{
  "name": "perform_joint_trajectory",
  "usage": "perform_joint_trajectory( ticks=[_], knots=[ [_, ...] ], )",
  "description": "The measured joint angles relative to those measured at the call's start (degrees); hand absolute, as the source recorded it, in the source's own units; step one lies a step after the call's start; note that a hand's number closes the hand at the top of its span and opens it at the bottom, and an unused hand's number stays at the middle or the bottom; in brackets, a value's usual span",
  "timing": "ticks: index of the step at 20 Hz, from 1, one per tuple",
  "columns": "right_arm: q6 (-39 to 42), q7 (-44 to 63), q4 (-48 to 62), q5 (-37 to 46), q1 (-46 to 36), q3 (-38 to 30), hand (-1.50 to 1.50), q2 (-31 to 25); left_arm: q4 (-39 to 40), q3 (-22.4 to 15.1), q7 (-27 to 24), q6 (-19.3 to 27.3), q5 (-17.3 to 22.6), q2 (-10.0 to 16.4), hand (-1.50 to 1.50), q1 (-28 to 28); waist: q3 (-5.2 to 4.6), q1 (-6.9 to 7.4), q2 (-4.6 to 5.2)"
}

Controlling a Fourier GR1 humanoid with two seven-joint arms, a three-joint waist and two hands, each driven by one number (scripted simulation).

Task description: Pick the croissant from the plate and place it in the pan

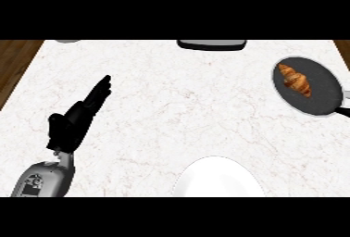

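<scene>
A golden-brown croissant (295, 80) lies inside the dark grey pan (325, 96) at the right edge of the counter, in the pan's upper left part. The white plate (217, 178) sits at the lower middle with nothing on it. My left hand (77, 118) rests over the left side of the counter with straight fingers pointing up and to the right, far from both plate and pan. It holds nothing. My right hand shows nowhere in the head view.
A dark tray-like object with a pale inside (211, 44) sits at the counter's far edge. A small grey item (67, 41) peeks in at the far left. Wooden floor (15, 62) borders the marble counter on the left and right.
</scene>
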Motion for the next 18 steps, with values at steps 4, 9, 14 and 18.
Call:
perform_joint_trajectory(
  ticks=[4, 9, 14, 18],
  knots=[
    [2.8, -4.1, -0.1, -0.7, 3.5, -0.7, -1.50, -0.9, 0.5, 0.0, -0.1, 0.2, -0.3, -0.3, 0.00, 0.1, -0.02, -0.31, -0.20],
    [3.1, -6.1, -0.6, -0.9, 7.0, -0.6, -1.50, 0.2, 0.8, 0.8, -0.2, -0.2, -0.1, 0.0, 0.00, 0.2, -0.06, -0.64, -0.48],
    [2.8, -7.7, -1.6, -1.1, 9.7, -0.3, -1.50, 1.5, 0.8, 0.5, -0.6, 0.3, -0.9, -0.5, 0.00, 1.0, -0.13, -0.97, -0.75],
    [2.7, -9.2, -2.3, -1.3, 12.9, -0.2, -1.50, 1.9, 1.3, 1.1, -1.1, -0.3, -0.6, -0.4, 0.00, 1.3, -0.15, -1.35, -0.91]
  ],
)
